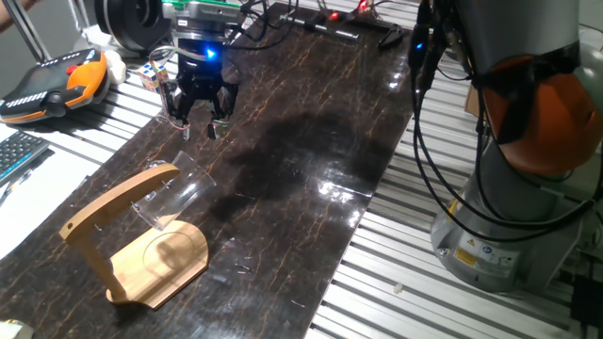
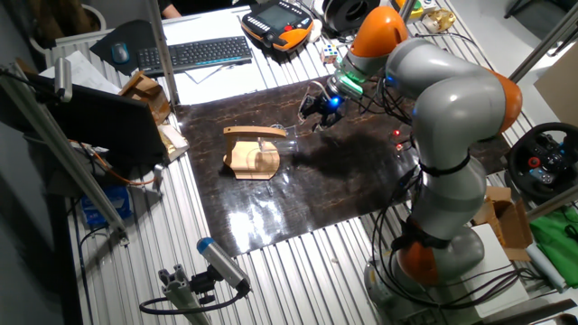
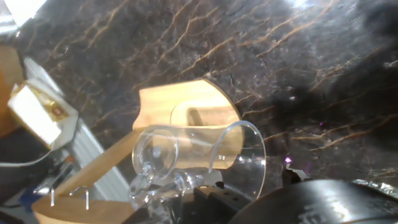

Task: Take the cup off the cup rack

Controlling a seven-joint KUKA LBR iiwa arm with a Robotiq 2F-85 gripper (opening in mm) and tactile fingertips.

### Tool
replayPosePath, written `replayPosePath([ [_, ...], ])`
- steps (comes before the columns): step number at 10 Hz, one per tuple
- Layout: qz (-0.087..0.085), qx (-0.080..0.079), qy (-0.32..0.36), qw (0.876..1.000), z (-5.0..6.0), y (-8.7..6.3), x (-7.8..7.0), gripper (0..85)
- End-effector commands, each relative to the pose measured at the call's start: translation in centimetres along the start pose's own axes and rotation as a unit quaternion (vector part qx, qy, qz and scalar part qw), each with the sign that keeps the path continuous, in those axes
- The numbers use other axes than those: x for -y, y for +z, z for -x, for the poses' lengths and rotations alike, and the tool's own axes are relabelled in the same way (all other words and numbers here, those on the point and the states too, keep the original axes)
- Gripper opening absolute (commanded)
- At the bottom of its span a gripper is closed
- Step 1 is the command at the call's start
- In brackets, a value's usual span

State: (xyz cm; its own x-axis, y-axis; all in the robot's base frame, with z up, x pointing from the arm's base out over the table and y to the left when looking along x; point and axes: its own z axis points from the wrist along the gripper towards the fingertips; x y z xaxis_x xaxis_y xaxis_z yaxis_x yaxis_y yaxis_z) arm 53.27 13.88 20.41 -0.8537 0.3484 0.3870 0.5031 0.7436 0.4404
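Cup (image 1: 172, 195) hangs on cup rack (image 1: 122, 239); claw (image 1: 198, 125) above, apart.

This was a robotics lab. The worktop (image 2: 298, 257) was built of ribbed aluminium profile covered by a dark marble-patterned mat (image 2: 316, 190), with the arm's grey-and-orange base (image 2: 433, 262) bolted beside it. An orange teach pendant (image 2: 275, 20), a keyboard (image 2: 194, 52) and loose cables (image 1: 433, 160) lay around.
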Motion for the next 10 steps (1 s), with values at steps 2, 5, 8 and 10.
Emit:
replayPosePath([
  [2, 0.043, 0.009, 0.026, 0.999, 0.0, 0.0, 0.0, 53.0],
  [5, 0.050, 0.022, 0.031, 0.998, -0.1, 0.9, -1.7, 52.7],
  [8, 0.047, 0.027, 0.027, 0.998, 0.2, 2.3, -3.1, 53.3],
  [10, 0.050, 0.027, 0.029, 0.998, 0.5, 2.9, -3.8, 52.3],
])
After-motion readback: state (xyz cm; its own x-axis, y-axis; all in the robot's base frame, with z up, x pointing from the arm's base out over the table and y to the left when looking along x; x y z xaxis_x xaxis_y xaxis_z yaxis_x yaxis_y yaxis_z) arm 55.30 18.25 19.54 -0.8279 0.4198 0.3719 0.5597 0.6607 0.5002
